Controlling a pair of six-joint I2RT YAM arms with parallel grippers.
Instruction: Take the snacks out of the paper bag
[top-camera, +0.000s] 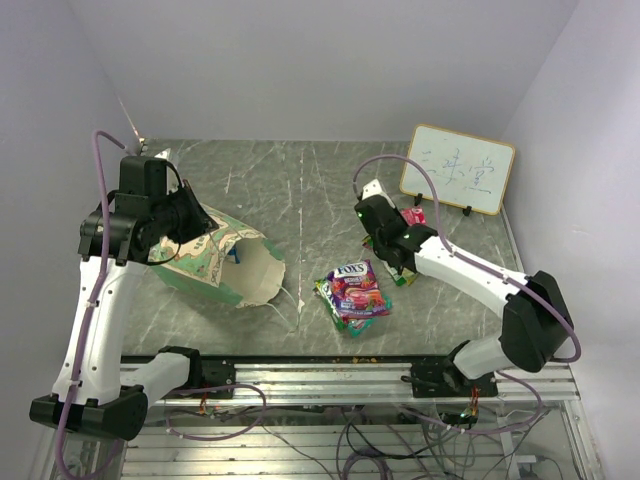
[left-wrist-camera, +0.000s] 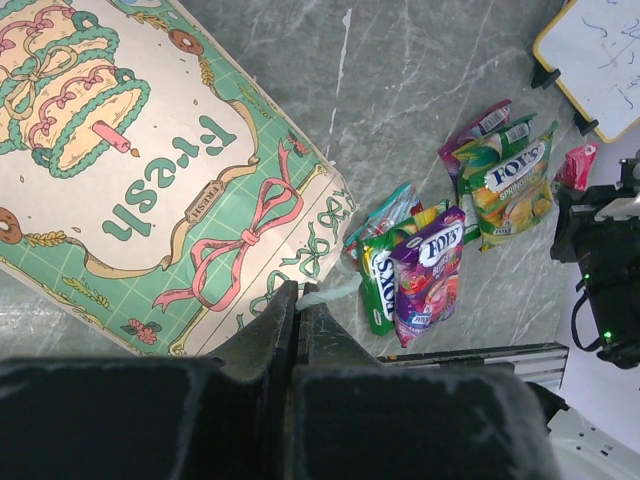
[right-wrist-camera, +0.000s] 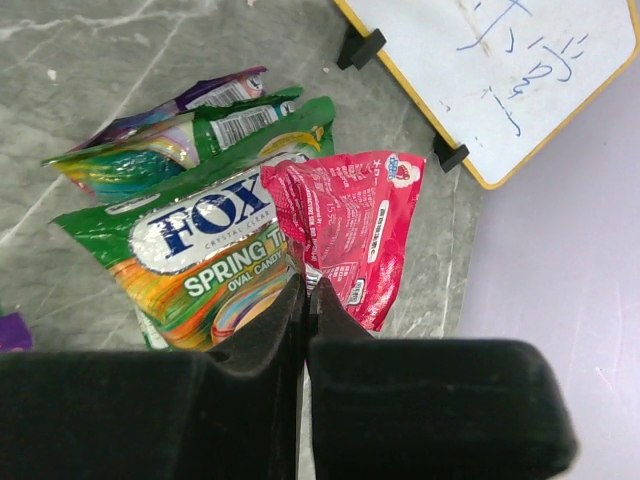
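My left jaws are clamped on the paper bag, I reckon to hold it tipped on its side on the desk, while my right jaws pinch the pink packet by its corner, just beside the other snacks already out.

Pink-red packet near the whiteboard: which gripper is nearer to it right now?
Right. The right gripper is shut on the pink-red packet; the left gripper is far across the table, pinching the paper bag.

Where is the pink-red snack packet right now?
The pink-red packet is on the right in the top view, pinched by the right gripper, overlapping the green packet, beside the whiteboard.
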